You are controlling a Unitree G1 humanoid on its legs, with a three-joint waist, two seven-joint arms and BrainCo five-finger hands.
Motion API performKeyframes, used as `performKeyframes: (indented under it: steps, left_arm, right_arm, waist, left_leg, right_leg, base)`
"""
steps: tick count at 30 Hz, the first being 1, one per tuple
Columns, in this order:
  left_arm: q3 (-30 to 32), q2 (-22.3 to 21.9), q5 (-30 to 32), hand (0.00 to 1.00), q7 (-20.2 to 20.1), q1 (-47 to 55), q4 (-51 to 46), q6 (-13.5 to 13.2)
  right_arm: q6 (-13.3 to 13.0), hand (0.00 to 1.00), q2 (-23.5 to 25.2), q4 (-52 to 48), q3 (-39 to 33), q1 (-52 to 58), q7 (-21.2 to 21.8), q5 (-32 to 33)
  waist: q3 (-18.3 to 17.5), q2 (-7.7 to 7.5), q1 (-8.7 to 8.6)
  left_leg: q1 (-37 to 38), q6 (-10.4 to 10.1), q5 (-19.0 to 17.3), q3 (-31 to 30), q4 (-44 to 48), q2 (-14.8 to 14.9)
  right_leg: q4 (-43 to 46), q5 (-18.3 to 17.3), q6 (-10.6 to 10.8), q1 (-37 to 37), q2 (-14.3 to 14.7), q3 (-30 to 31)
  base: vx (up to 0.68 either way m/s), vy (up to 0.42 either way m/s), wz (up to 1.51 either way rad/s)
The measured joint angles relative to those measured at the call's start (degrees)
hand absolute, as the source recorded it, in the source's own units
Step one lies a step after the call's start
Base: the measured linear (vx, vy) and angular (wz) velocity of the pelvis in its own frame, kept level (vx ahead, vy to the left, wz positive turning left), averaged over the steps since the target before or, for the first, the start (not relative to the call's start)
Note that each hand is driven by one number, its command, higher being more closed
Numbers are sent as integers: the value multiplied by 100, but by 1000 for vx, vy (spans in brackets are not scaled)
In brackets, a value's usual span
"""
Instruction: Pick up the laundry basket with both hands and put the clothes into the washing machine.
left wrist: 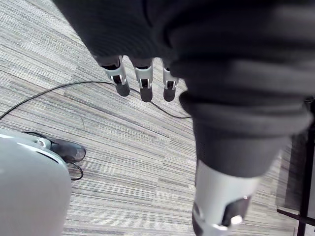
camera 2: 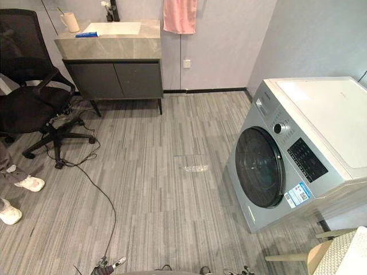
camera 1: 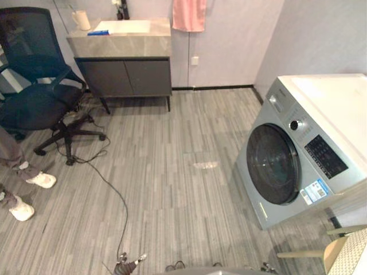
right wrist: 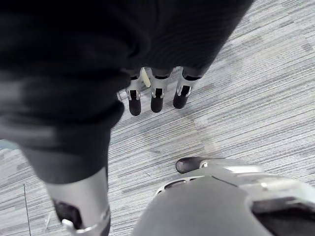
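left robot hand [left wrist: 143,82] and right robot hand [right wrist: 156,96] hang over the grey floor [camera 1: 172,195], fingers straight, holding nothing. the washing machine [camera 1: 321,143] stands at the right, its round door [camera 1: 274,164] closed.

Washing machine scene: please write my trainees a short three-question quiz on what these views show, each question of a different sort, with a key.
1. True or false: the washing machine has its round door shut.
2. What hangs on the wall by the sink cabinet? A) pink towel B) yellow apron C) black coat
3. Fill in: the left hand and the right hand, fingers straight, hold ____.
Key: 1 true; 2 A; 3 nothing.
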Motion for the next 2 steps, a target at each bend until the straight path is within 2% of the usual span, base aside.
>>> performKeyframes:
  steps: [2]
  left_arm:
    - [-8, 0, 0, 0, 1, 0, 3, -4]
  right_arm:
    - [0, 0, -1, 1, 1, -16, 0, 0]
  waist:
    - [-5, -10, -1]
  left_leg:
    - [33, -35, 49, 2, 2, -7]
  right_leg:
    - [-64, 0, -2, 95, -3, -13]
  base:
    - [74, -20, 2]
